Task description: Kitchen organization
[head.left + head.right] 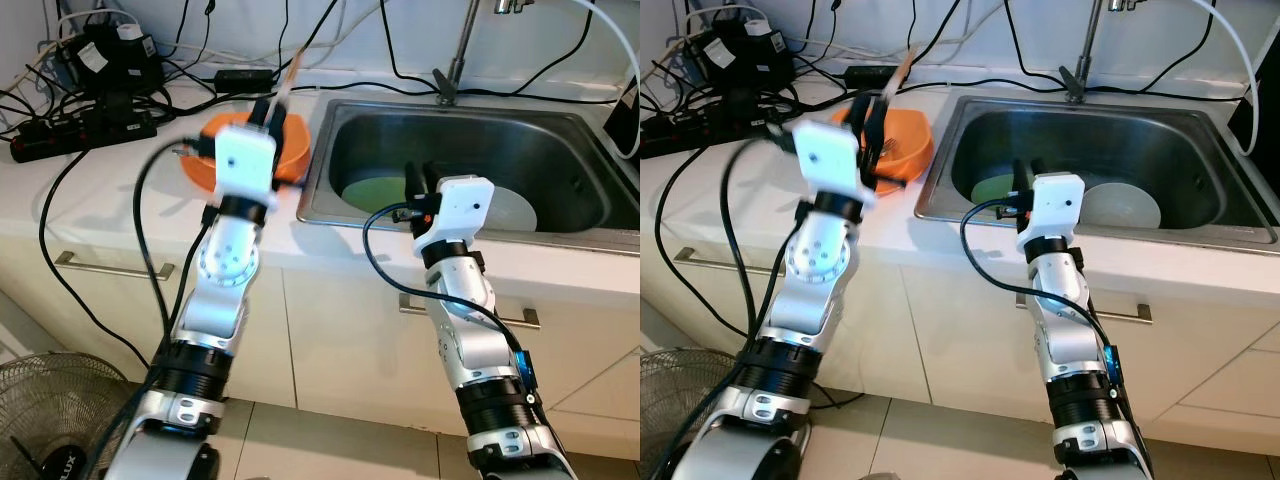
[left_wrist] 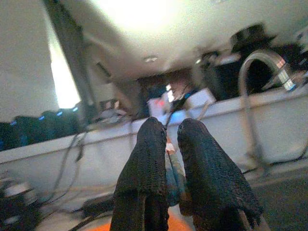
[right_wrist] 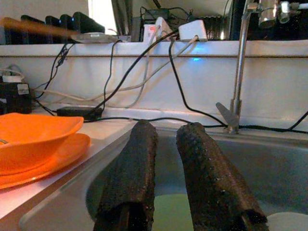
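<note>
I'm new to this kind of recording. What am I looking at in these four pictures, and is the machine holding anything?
This is a humanoid robot at a kitchen counter. The two wide pictures come from cameras in its head, looking down at its own silver arms. The other two come from a camera on each wrist, looking along that arm's two black fingers.

The left gripper is raised over stacked orange plastic dishes on the white countertop. Its fingers are closed on thin wooden sticks, probably chopsticks. The right gripper hovers at the front edge of the stainless steel sink, fingers slightly apart, holding nothing. In the sink lie a round green plate and a round white plate. Black cables clutter the counter's back.
</note>
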Tool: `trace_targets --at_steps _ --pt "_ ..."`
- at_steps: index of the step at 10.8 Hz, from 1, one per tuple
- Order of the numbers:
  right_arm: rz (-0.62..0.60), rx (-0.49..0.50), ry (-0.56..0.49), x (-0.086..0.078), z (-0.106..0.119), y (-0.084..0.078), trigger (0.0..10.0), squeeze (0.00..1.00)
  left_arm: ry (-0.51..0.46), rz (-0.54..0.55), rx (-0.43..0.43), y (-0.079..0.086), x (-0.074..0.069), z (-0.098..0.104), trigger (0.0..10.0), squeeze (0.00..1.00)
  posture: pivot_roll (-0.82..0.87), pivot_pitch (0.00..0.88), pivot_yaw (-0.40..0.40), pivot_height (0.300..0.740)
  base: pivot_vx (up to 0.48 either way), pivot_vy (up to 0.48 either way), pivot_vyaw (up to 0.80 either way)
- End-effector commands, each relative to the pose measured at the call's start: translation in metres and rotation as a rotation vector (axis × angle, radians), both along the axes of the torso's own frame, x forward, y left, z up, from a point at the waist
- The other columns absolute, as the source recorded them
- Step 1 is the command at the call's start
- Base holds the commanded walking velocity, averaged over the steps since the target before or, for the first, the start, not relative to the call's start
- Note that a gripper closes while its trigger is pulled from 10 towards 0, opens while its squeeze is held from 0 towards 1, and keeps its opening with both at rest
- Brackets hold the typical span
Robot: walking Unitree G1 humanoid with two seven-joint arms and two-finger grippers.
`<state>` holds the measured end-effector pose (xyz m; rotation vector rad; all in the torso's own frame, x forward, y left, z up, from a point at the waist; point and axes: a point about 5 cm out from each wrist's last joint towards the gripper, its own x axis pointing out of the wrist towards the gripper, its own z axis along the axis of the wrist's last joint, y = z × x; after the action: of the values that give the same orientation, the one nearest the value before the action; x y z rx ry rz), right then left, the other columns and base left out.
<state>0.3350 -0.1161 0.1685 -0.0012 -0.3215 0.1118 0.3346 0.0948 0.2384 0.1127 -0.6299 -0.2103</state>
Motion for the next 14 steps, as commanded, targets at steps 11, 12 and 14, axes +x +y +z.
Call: trace_targets --at_steps 11,12,14 --pt "-0.018 -0.488 -0.113 -0.003 -0.010 0.021 10.0 0.00 0.269 -0.493 -0.023 -0.031 -0.027 -0.015 10.0 0.00 0.11 0.000 0.065 0.740 0.000 0.000 0.00" --pt "-0.039 -0.498 -0.133 -0.003 -0.008 0.021 10.0 0.00 0.289 -0.511 0.008 -0.032 -0.030 -0.018 10.0 0.00 0.11 0.000 0.067 0.740 0.000 0.000 0.00" --pt "-0.084 -0.501 -0.153 -0.002 -0.005 0.019 10.0 0.00 0.325 -0.526 0.036 -0.031 -0.032 -0.023 10.0 0.00 0.12 0.000 0.067 0.740 0.000 0.000 0.00"
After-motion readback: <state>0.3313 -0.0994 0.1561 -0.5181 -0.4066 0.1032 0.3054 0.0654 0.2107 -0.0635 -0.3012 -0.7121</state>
